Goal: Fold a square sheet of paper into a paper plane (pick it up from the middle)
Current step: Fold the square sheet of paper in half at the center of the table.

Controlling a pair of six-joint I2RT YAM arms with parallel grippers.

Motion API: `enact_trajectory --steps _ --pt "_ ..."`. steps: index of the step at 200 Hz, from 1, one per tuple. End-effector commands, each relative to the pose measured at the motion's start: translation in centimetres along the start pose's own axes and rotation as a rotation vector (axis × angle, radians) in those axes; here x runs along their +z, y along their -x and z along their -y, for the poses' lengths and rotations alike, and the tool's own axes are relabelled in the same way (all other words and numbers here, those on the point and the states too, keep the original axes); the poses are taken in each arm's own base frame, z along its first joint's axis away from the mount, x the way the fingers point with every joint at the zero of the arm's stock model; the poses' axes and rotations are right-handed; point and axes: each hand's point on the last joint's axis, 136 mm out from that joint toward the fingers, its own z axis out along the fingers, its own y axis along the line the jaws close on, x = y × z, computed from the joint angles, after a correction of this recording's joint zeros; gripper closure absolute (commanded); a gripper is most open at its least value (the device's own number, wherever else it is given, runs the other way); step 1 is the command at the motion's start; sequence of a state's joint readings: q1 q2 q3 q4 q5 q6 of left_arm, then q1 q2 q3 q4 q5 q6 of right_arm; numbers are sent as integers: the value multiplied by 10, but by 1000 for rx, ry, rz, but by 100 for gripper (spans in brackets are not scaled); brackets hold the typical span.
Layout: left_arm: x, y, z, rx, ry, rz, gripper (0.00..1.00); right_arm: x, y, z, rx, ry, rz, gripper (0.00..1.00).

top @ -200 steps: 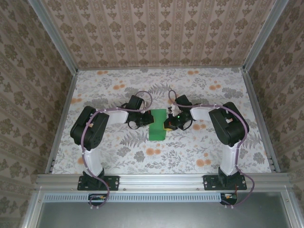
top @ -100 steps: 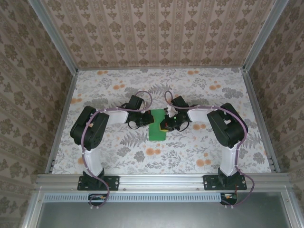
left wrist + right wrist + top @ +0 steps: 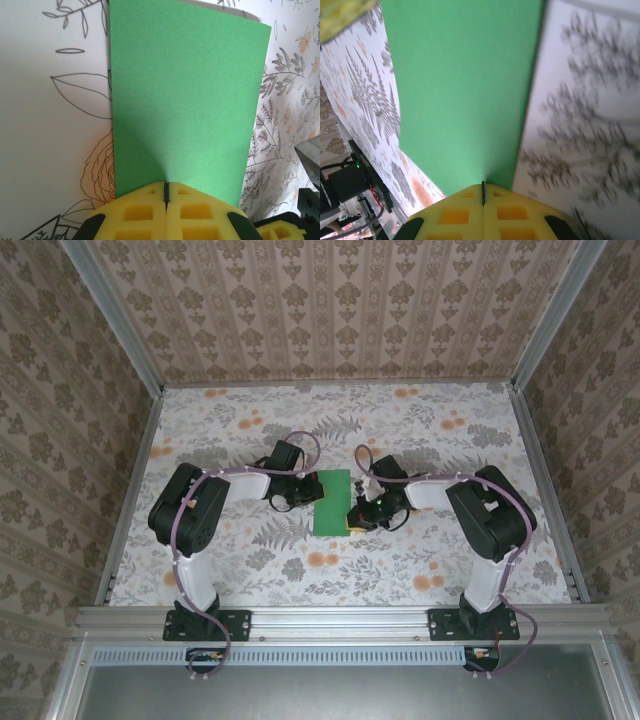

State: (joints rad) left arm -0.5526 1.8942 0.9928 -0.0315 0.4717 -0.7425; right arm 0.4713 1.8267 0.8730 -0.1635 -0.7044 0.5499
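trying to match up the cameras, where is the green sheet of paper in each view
top external: green sheet at table centre, between left gripper and right gripper.
left wrist: upper middle, rising from the shut left gripper.
right wrist: upper left to centre, above the shut right gripper.
shared landmark: floral table cover beside the sheet.

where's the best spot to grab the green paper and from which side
Likely the middle of a long side edge, coming in low from the left or right. The paper lies flat on the table as a narrow rectangle, so only its thin edges can be pinched. The left gripper and right gripper, both shut, sit at those edges.
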Motion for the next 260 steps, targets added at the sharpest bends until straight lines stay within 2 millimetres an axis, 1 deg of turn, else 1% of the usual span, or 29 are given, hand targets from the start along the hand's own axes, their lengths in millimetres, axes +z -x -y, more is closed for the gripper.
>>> enact_trajectory --steps 1,22,56,72,89,113,141,164,177,208,238,260 --pt "14 -57 -99 -160 333 -139 100 -6 -34 23 56 -68 -76 100" --pt "14 -56 -98 -156 327 -138 100 -16 -23 13 17 -58 -34 100" --pt "13 -54 -93 -142 312 -135 100 -33 14 -28 -73 14 78 100" --pt "13 -53 -91 -136 306 -135 100 -36 31 -42 -106 38 129 100" --pt "14 -53 -89 -133 302 -143 100 -29 42 -45 -113 34 130 100" --pt "16 -55 -89 -135 302 -149 100 -10 45 -44 -109 19 96 100" --pt "17 -54 -89 -137 305 -148 100 6 42 -34 -92 3 67 100" --pt "17 -56 -91 -146 315 -151 100 15 34 -19 -81 -17 41 100" --pt "17 -58 -93 -154 321 -152 100 17 29 -9 -86 -46 32 100" --pt "16 -58 -96 -164 332 -146 100 18 4 7 -83 -70 -26 100" --pt "16 -58 -99 -174 341 -141 100 12 -28 22 -66 -90 -70 100" --pt "16 -56 -97 -170 339 -143 100 5 -45 29 -59 -105 -69 100"
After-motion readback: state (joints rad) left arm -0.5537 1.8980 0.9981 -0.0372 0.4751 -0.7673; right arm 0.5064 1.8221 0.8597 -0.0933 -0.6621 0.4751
